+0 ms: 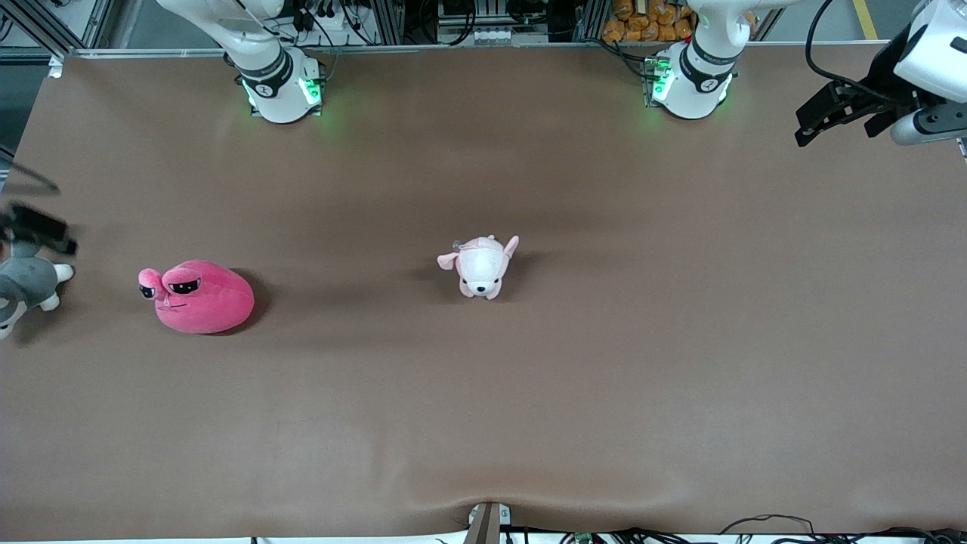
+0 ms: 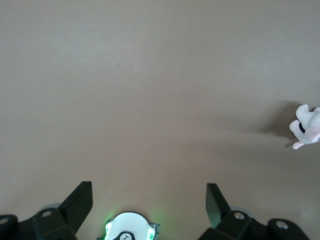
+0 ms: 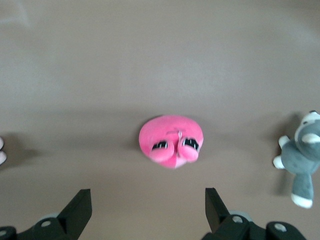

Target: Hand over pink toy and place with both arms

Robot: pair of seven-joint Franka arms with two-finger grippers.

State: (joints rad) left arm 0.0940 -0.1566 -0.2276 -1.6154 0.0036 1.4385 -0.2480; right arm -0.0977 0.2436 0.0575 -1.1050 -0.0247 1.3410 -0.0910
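Observation:
The pink toy [image 1: 200, 296] lies on the brown table toward the right arm's end, its eyes facing the front camera. It also shows in the right wrist view [image 3: 171, 140], apart from the fingers. My right gripper [image 1: 38, 230] is open and empty, in the air over the table's edge at the right arm's end, high up. In its own view the right gripper [image 3: 148, 210] holds nothing. My left gripper [image 1: 831, 125] is open and empty, raised over the left arm's end of the table; its wrist view shows the left gripper [image 2: 150, 202] above bare table.
A grey-and-white plush animal [image 1: 26, 287] lies at the table's edge beside the pink toy, also in the right wrist view [image 3: 302, 155]. A pale pink-and-white puppy plush [image 1: 481, 266] sits mid-table, seen too in the left wrist view [image 2: 306, 127]. The left arm's base [image 2: 130, 227] glows green.

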